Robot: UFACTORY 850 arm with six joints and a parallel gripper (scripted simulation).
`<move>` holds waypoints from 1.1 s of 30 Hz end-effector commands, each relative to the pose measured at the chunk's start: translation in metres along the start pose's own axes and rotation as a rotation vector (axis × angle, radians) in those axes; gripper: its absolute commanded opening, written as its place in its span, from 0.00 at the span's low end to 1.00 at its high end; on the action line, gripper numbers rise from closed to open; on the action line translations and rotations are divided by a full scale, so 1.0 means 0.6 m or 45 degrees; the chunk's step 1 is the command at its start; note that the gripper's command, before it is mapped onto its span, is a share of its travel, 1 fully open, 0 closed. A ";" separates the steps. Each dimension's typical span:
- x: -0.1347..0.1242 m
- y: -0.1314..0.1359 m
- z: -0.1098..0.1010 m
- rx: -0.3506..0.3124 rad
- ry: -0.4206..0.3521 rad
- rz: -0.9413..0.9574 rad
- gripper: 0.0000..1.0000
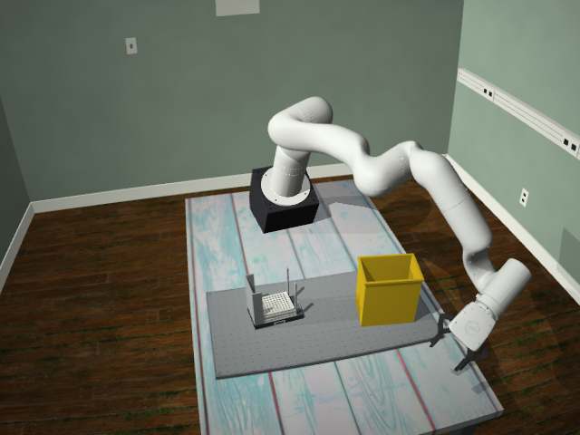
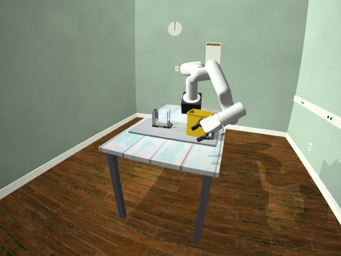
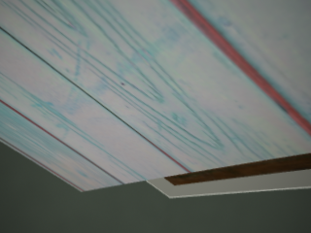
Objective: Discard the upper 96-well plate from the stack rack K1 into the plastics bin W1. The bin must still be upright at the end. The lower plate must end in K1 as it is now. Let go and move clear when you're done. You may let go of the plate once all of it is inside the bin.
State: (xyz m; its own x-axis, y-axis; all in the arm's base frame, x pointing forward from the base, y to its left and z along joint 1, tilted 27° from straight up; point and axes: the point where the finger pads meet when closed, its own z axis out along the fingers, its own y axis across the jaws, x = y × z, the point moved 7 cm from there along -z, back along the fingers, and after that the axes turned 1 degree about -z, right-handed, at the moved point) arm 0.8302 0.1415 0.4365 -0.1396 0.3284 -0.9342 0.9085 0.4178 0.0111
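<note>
Gripper spread wide, grasping nothing, hanging low over the table's right edge, just beside the grey mat corner. Beside it on the mat, yellow plastics bin W1, upright. Well apart to the left, stack rack K1, also on the mat, with upper 96-well plate seated inside; lower plate underneath hard to make out. Wrist view: only painted tabletop planks and wall.

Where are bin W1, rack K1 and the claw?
bin W1 [image 1: 387, 299], top view, front wall.
rack K1 [image 1: 256, 304], top view, grey side panel.
claw [image 1: 447, 346], top view, midway between open fingertips.
</note>
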 end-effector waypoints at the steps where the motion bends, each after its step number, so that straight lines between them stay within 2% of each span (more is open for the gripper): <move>1: -0.003 0.000 -0.001 -0.001 0.000 0.003 1.00; 17: -0.003 0.000 -0.001 -0.001 0.000 0.003 1.00; 21: -0.013 -0.016 0.026 0.048 0.115 0.104 1.00; 25: -0.013 -0.029 0.044 0.048 0.115 0.104 1.00; 29: -0.021 -0.047 0.071 0.105 0.226 0.211 1.00; 33: -0.020 -0.062 0.087 0.105 0.226 0.211 1.00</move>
State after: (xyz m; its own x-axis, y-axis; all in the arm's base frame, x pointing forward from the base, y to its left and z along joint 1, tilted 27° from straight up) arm 0.8226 0.0891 0.4302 -0.0570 0.5149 -0.8554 0.9521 0.2858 0.1086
